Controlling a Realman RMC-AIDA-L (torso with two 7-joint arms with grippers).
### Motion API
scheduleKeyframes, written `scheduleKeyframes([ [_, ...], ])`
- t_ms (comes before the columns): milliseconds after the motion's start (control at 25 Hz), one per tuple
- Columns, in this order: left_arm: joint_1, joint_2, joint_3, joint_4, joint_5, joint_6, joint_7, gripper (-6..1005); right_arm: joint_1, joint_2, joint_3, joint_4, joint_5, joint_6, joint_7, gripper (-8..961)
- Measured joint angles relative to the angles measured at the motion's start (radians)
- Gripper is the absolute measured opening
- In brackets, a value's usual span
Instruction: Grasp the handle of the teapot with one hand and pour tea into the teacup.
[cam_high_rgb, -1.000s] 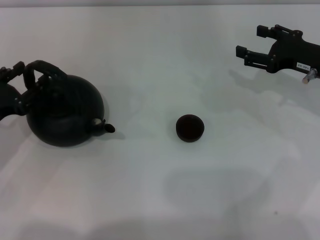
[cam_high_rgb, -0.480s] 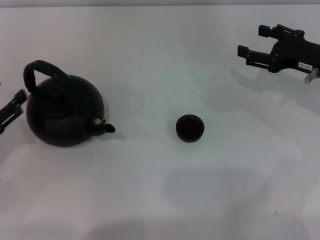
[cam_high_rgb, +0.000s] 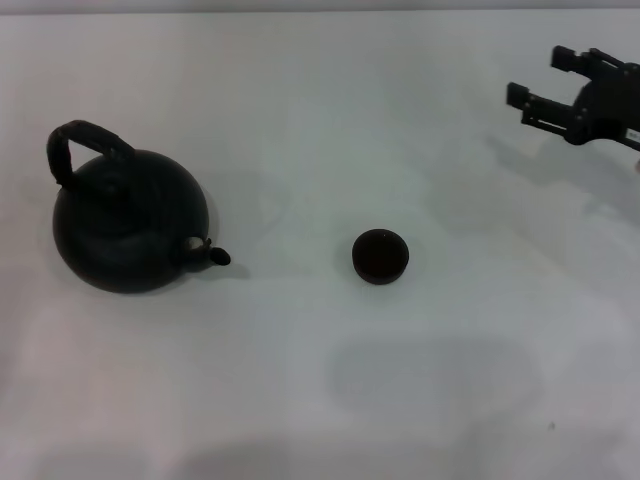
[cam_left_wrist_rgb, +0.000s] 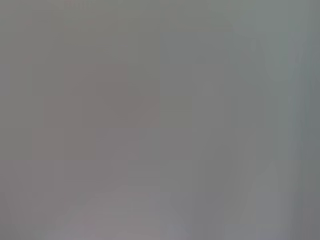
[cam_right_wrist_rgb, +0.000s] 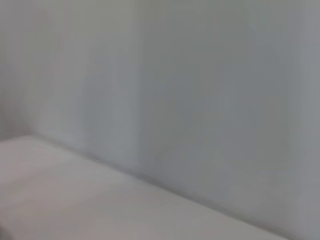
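Observation:
The round black teapot (cam_high_rgb: 130, 222) stands upright on the white table (cam_high_rgb: 320, 120) at the left, its short spout (cam_high_rgb: 215, 256) pointing right. Its dark arched handle (cam_high_rgb: 80, 142) loops over the top, free of any gripper. The tiny black teacup (cam_high_rgb: 380, 256) sits near the middle, well right of the spout. My right gripper (cam_high_rgb: 540, 78) is open and empty at the far right, away from both. My left gripper is out of the head view. The left wrist view shows only blank grey surface; the right shows the white table's edge against a grey wall.
A faint grey shadow patch (cam_high_rgb: 430, 375) lies on the table in front of the teacup. The table's far edge (cam_high_rgb: 320, 8) runs along the top.
My left gripper let go of the teapot's handle and withdrew left, out of view. My right gripper moved further right. The teapot and teacup have not moved.

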Motion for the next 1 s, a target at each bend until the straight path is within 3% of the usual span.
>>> scheduleKeyframes([
  [200, -0.003, -0.002, -0.015, -0.117, -0.153, 0.081, 0.146, 728, -0.031, -0.001, 0.001, 0.170, 0.256, 0.084, -0.208, 842],
  [360, -0.013, -0.002, -0.015, -0.165, -0.204, 0.103, 0.194, 727, -0.036, 0.000, 0.001, 0.384, 0.437, 0.186, -0.461, 842],
  [520, -0.024, -0.001, -0.015, -0.203, -0.230, 0.116, 0.220, 729, -0.036, 0.001, 0.002, 0.490, 0.535, 0.223, -0.553, 842],
  [1000, -0.026, -0.001, -0.010, -0.242, -0.233, 0.130, 0.230, 729, -0.081, -0.002, 0.204, 0.616, 0.594, 0.234, -0.678, 844],
])
